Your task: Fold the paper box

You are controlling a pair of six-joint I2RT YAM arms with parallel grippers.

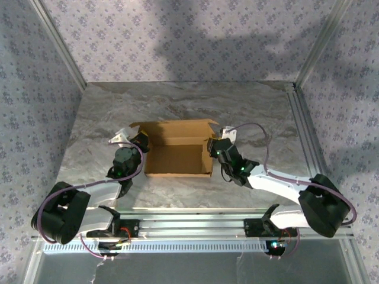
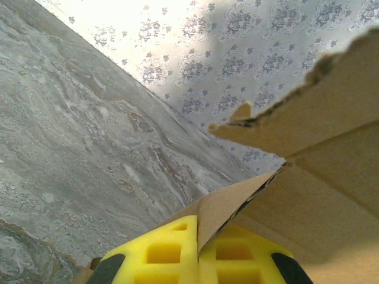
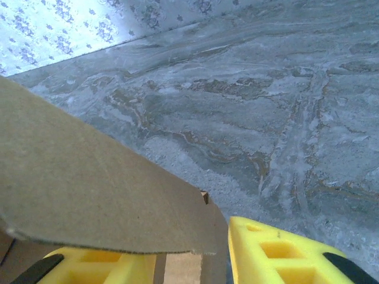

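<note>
The paper box (image 1: pixel 177 158) is a shallow brown cardboard box standing open-topped in the middle of the marbled table (image 1: pixel 177 100). My left gripper (image 1: pixel 140 142) is at the box's left wall. In the left wrist view its yellow pads (image 2: pixel 166 254) are pressed together on a cardboard flap (image 2: pixel 231 204), so it is shut on the paper box. My right gripper (image 1: pixel 214 148) is at the right wall. In the right wrist view the wall (image 3: pixel 77 189) stands between its pads, with a gap beside the right pad (image 3: pixel 278 254); this gripper (image 3: pixel 195 263) is open.
An aluminium rail (image 1: pixel 189 228) runs along the near edge by the arm bases. A metal frame post (image 1: pixel 305 130) lines the table's right side. Patterned walls (image 1: pixel 177 35) close in the back and sides.
</note>
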